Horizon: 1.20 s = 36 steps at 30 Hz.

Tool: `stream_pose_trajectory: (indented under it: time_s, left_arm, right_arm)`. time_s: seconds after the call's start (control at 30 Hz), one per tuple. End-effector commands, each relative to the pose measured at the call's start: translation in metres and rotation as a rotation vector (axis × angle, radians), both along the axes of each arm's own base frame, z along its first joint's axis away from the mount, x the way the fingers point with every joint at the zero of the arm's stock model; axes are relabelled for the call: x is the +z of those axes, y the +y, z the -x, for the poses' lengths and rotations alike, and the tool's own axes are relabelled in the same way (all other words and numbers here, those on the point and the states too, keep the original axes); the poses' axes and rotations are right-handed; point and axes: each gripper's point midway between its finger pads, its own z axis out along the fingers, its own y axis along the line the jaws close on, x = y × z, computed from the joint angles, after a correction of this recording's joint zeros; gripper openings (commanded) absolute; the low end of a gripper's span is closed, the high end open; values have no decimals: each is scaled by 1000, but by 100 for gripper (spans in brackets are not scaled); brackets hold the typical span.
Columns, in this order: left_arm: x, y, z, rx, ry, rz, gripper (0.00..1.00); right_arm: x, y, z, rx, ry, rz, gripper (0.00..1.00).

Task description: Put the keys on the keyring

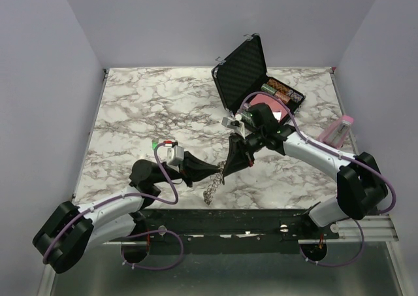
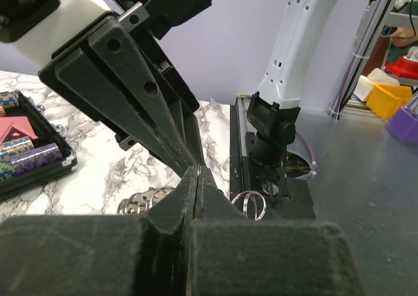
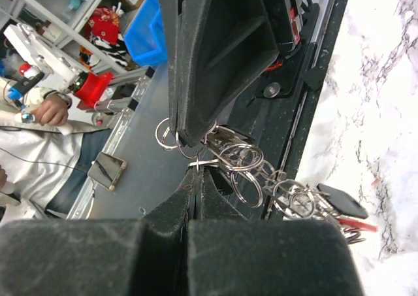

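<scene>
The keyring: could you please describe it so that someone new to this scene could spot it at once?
In the air above the marble table, look near the front edge, where the left gripper and right gripper meet tip to tip. The keyring trails from those shut tips toward the edge: a thin silver chain of rings, unlike the bulky black case behind.

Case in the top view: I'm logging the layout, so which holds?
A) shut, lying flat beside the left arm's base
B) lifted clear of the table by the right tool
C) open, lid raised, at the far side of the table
C: the case sits on the table at its far side, right of centre, with the lid up and its contents showing.
</scene>
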Motion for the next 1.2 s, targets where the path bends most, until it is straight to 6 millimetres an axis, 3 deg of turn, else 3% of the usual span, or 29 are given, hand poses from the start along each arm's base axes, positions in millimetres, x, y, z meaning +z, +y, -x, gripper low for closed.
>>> stream_pose_trajectory:
  time_s: [0.0, 0.3, 0.77, 0.8, 0.97, 1.17]
  left_arm:
    - [13, -2, 4, -32, -126, -34, 0]
    - [0, -2, 1, -32, -144, -165, 0]
    - [-4, -1, -2, -10, -151, -181, 0]
    - [-3, 1, -4, 4, -151, -184, 0]
    - [-3, 12, -21, 121, -128, -208, 0]
    - [27, 37, -49, 333, -4, -230, 0]
  right_arm:
    - [16, -7, 11, 67, 62, -45, 0]
    - [15, -5, 8, 52, 77, -25, 0]
    - [15, -6, 11, 75, 87, -33, 1]
    - [15, -6, 11, 76, 84, -35, 3]
    - [23, -9, 8, 61, 47, -58, 40]
    - [40, -34, -29, -124, -48, -89, 48]
